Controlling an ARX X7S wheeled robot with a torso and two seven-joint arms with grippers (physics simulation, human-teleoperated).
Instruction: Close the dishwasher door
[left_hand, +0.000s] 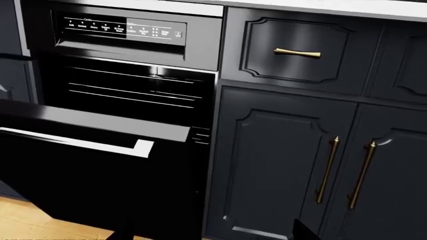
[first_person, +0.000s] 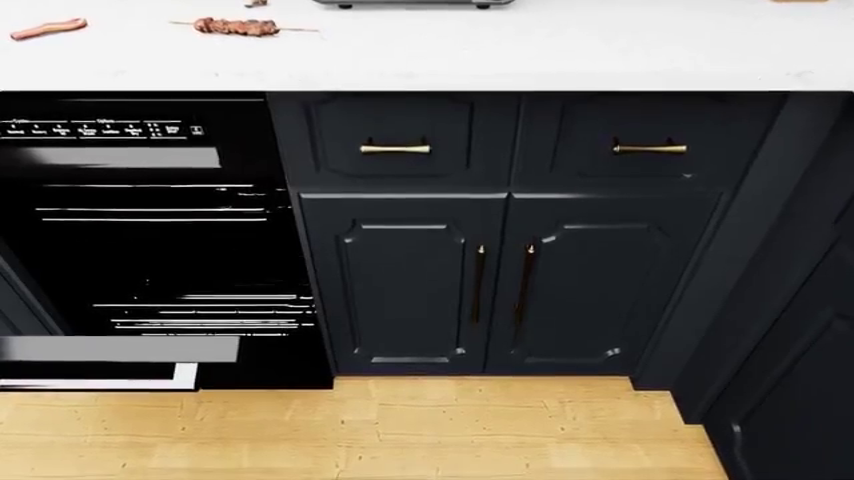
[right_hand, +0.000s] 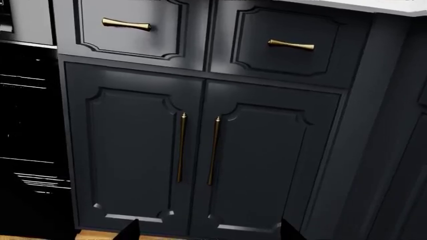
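Right gripper (right_hand: 207, 235): only two dark fingertips (right_hand: 129, 231) show at the edge of the right wrist view, set wide apart with nothing between them, facing the navy cabinet doors (right_hand: 200, 150) and their paired brass handles (right_hand: 197, 148). Left gripper (left_hand: 213, 234): two dark fingertip corners (left_hand: 305, 231) are likewise just visible in the left wrist view, well separated and empty, clear of any surface.

The dishwasher door (left_hand: 100, 185) is open. Its glossy black panel hangs forward from the dishwasher cavity (left_hand: 133, 85), tilted partway down, with the silver bar handle (left_hand: 80, 142) running near its upper edge. Behind it the wire racks (left_hand: 127, 92) are exposed, and the control strip with white cycle labels (left_hand: 120, 29) sits above the cavity. In the head view the door (first_person: 120, 362) lies at the lower left, over the wooden floor (first_person: 400, 430). Neither gripper touches it.

The white countertop (first_person: 534, 55) runs above, carrying several pieces of food (first_person: 234, 26).
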